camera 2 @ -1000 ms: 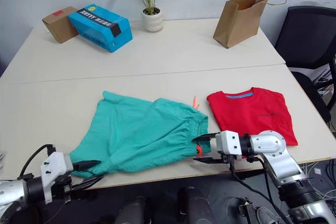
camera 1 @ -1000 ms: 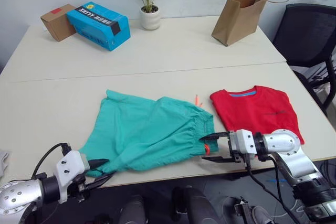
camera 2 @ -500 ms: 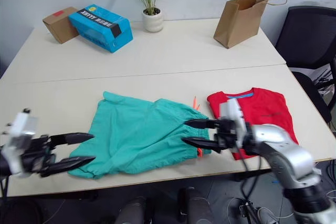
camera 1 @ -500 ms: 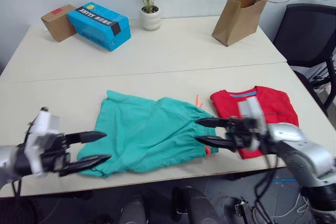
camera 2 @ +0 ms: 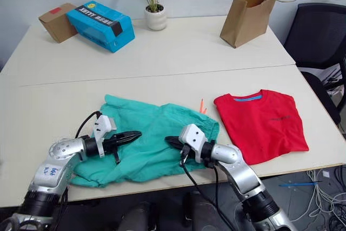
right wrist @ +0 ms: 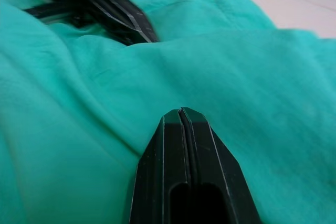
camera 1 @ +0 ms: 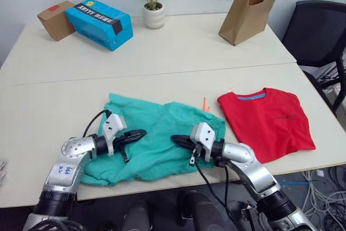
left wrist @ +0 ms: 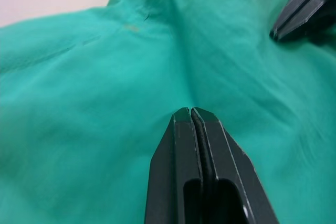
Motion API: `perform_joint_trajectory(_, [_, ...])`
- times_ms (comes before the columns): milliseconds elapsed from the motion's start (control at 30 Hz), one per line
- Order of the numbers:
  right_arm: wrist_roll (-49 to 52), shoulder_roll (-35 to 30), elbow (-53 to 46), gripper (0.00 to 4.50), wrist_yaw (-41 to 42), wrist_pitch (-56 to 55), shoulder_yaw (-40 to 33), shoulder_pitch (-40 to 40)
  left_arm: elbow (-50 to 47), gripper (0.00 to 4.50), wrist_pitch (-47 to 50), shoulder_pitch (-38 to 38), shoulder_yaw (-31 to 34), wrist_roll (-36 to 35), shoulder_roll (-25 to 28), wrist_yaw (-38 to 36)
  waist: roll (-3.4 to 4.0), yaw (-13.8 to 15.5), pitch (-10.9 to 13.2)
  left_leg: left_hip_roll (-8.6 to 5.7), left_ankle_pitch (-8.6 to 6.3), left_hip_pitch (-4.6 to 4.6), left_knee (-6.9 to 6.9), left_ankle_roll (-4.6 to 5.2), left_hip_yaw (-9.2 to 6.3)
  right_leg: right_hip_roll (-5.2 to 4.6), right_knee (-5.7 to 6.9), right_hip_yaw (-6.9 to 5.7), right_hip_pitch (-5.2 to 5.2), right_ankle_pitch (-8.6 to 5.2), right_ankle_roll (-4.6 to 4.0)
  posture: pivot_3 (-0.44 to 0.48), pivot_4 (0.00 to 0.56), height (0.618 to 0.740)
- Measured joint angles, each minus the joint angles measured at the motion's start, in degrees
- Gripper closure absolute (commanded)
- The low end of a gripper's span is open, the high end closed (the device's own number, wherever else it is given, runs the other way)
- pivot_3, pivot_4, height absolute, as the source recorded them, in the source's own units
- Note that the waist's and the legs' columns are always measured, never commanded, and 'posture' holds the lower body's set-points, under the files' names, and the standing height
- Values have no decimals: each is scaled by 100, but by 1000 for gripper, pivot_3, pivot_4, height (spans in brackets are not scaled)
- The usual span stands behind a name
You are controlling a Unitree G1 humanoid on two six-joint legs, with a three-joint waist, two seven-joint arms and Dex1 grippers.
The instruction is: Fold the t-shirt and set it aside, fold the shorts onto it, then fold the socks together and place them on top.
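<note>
Left eye view | blue box (camera 1: 100,24) reads "XHYYY" | both arms' jaws pinched closed on shorts (camera 1: 157,144) | t-shirt (camera 1: 267,120) folded

2 cream rectangular tables (camera 1: 178,47) stand edge to edge. The far one bears a brown cardboard box (camera 1: 53,20) and blue carton (camera 1: 100,17) at 11 o'clock, a white potted plant (camera 1: 153,17) at 12, and a brown paper bag (camera 1: 247,15) at 1. The near one carries rumpled teal-green fabric shorts (camera 1: 157,143) at 6 and a folded bright red t-shirt (camera 1: 267,121) at 4.

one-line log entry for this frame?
step: folding shorts | left gripper: shut on shorts | right gripper: shut on shorts | t-shirt: folded, aside
</note>
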Motion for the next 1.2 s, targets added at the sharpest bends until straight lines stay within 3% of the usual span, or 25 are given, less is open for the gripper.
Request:
perform_joint_trajectory(167, [252,-268,562,4500,609,-635,-539,67,-354,4470,108,527,219,17,-204,567,26,71,-10,3,-15,69,-11,4,-11,12,-69,-1,103,15,15,0,150,740])
perform_joint_trajectory(333, [364,-303,1316,4500,825,-1012,-1041,-229,-479,4470,-190,848,347,-100,-499,645,34,91,-13,1,7,62,-12,33,0,11,-51,8,88,29,9,0,150,740])
perform_joint_trajectory(500, [798,267,1127,4500,822,-616,-1144,-666,-663,4470,-425,835,460,-541,-679,393,37,23,-11,8,6,55,-17,11,-6,13,-20,1,64,21,0,0,150,740])
perform_joint_trajectory(633, [650,576,985,4500,683,-436,-961,-799,-653,4470,-384,419,548,-717,-533,208,38,6,-11,5,10,56,-17,6,-11,12,-21,-2,68,20,0,0,150,740])
perform_joint_trajectory(767, [224,897,1243,4500,372,-440,-692,-800,-303,4470,-452,-95,306,-420,-449,118,38,6,-11,2,9,52,-17,11,-8,9,-22,-1,66,21,1,0,150,740])
perform_joint_trajectory(933, [-68,1133,1307,4500,-533,-242,-923,-757,373,4470,-643,-207,-59,-12,-533,96,38,-17,-11,5,10,51,-17,-5,-2,7,-23,0,60,19,1,0,150,740])
perform_joint_trajectory(1067, [-76,1136,1299,4500,-639,-191,-955,-748,573,4470,-814,-207,-82,17,-595,69,39,-11,-11,5,3,53,-18,7,-3,7,-21,-1,62,19,1,0,150,740])
perform_joint_trajectory(1167, [-76,1151,1316,4500,-697,-197,-1051,-701,685,4470,-907,-232,-133,23,-609,20,69,-76,7,-70,62,18,-57,19,-221,-95,-64,-228,185,-4,41,0,150,740])
perform_joint_trajectory(1200, [-76,1164,1315,4500,-725,-195,-1090,-719,698,4470,-921,-230,-130,25,-603,5,70,-71,4,-84,81,39,-63,24,-247,-105,-64,-241,173,-11,52,0,150,740])
